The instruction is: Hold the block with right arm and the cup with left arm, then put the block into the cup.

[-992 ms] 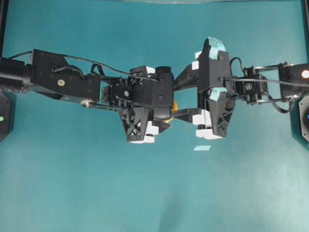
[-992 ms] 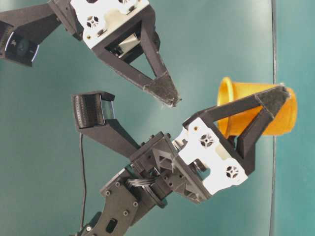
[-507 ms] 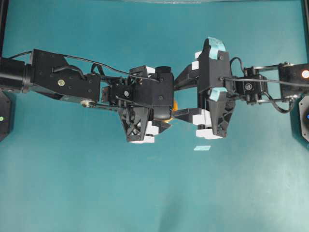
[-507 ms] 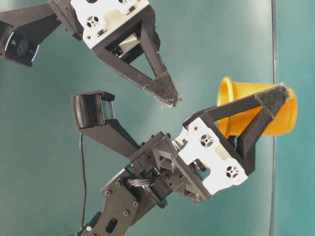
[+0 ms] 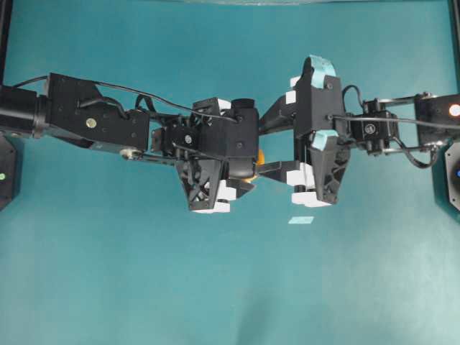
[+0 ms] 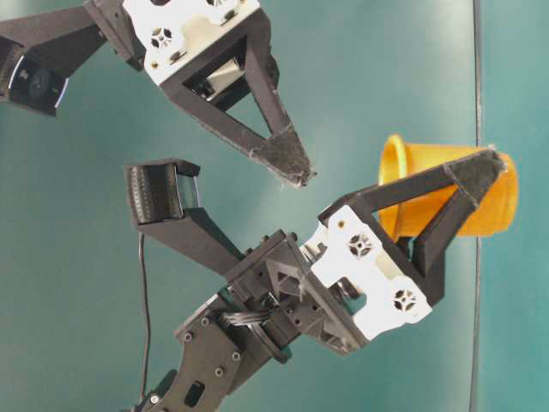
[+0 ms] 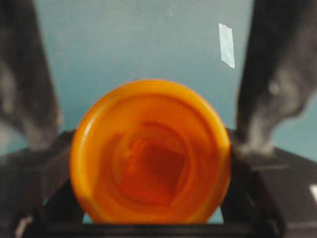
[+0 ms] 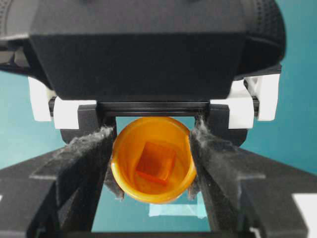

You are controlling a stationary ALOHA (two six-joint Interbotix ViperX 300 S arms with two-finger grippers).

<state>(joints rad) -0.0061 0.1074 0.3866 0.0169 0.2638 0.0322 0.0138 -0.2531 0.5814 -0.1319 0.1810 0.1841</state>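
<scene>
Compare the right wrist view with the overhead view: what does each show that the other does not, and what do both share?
Only the right wrist view shows the block lying inside the cup, seen through the cup's open mouth. Only the overhead view shows both arms meeting mid-table, the left gripper facing the open, empty right gripper. Both show the cup, the teal table and a pale-blue tape strip.

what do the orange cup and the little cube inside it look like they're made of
Round yellow-orange cup: likely smooth, slightly translucent plastic, since its thin wall glows. Small orange cube inside it: flat matte faces, crisp edges, perhaps plastic or painted wood; the look leaves it open.
</scene>
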